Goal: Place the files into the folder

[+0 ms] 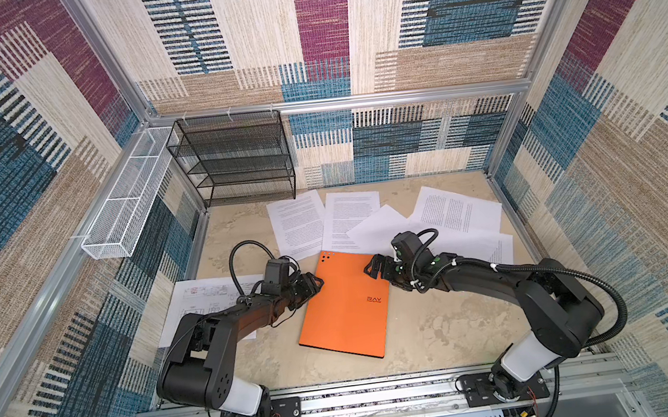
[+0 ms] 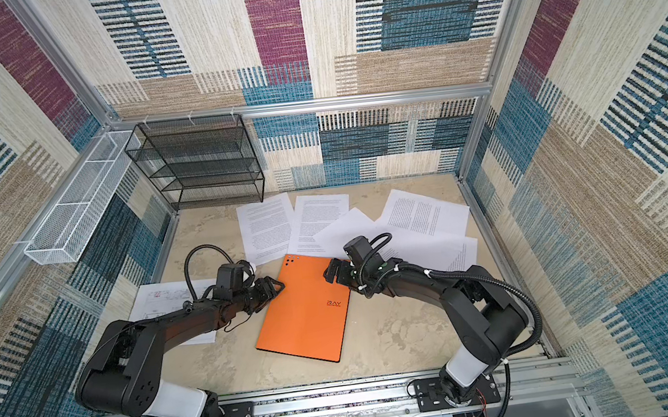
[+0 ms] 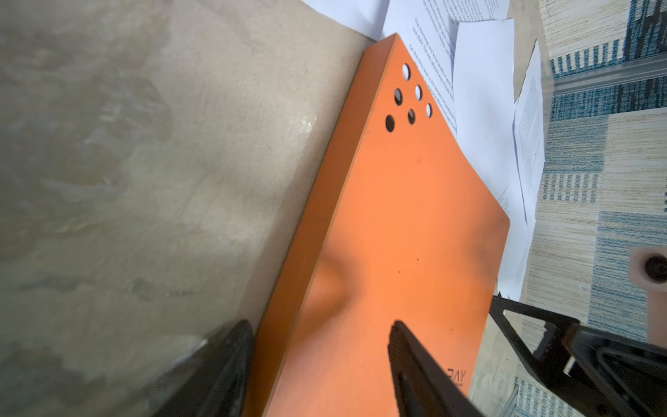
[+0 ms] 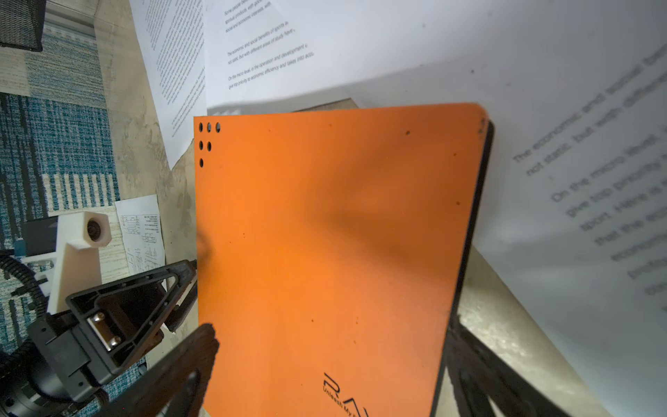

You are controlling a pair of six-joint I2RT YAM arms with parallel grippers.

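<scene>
The folder [image 1: 343,304] presents a smooth, matt orange cover flecked with small dark specks, the files [image 1: 296,221] are plain white paper printed in black, the table [image 1: 440,333] has a mottled, stone-like face with faint sheen, and the shelf rack [image 1: 234,144] and basket [image 1: 117,234] are fine wire mesh, black and white respectively.

The folder [image 1: 345,304] lies mid-table [image 1: 440,333], files [image 1: 350,216] behind and left.
</scene>
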